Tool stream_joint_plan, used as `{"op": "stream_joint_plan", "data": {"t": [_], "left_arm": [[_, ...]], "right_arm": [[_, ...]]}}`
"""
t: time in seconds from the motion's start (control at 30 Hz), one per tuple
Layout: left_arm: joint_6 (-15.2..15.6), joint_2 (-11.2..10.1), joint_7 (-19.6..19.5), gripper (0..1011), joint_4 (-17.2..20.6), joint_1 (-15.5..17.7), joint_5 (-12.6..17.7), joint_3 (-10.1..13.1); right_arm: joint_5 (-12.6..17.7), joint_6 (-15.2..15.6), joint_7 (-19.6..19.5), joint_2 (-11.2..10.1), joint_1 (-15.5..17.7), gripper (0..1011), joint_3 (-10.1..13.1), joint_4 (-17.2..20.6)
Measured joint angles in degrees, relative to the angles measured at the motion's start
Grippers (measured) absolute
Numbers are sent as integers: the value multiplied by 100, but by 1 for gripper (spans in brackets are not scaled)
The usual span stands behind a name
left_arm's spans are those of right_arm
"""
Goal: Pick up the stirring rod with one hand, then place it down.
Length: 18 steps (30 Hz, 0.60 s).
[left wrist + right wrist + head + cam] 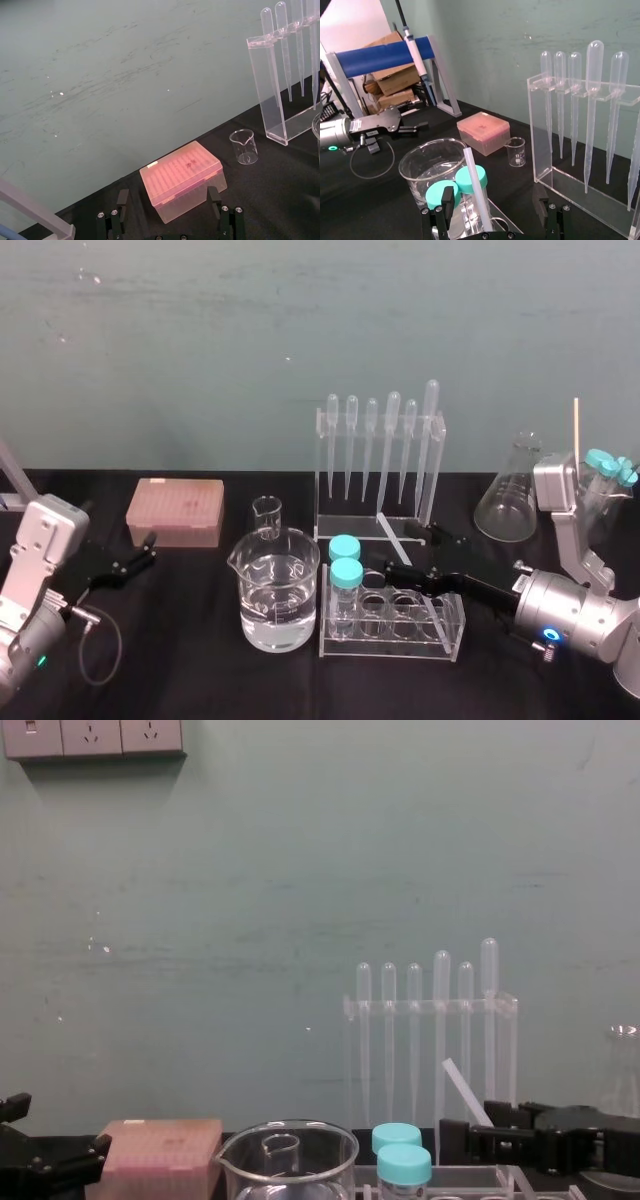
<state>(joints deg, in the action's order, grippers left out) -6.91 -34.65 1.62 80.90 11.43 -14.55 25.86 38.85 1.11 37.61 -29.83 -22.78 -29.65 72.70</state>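
Observation:
The stirring rod (477,192) is a thin white stick leaning upright out of the clear test tube rack (400,625). It also shows as a slanted rod (462,1088) in the chest view and a pale rod (392,532) from the head. My right gripper (495,212) reaches in low over the rack, open, with one finger on each side of the rod and neither touching it. From the head, the right gripper (412,550) sits between the rack and the pipette stand. My left gripper (140,552) rests far left on the table, open and holding nothing.
A large beaker of water (275,590) stands left of the rack, beside two teal-capped tubes (345,562). A small beaker (267,517) and a pink tip box (175,510) are behind it. The pipette stand (380,460) is at the back centre and a conical flask (510,495) at the back right.

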Motion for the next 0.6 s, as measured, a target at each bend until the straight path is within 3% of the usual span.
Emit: {"op": "stream_joint_plan", "data": {"t": [0.43, 0.6], "left_arm": [[0, 0, 0, 1000, 0, 0, 0, 0], [0, 0, 0, 1000, 0, 0, 0, 0]], "right_arm": [[0, -29, -6, -4, 6, 1003, 4, 0], [2, -38, -8, -7, 9, 928, 5, 1]]}}
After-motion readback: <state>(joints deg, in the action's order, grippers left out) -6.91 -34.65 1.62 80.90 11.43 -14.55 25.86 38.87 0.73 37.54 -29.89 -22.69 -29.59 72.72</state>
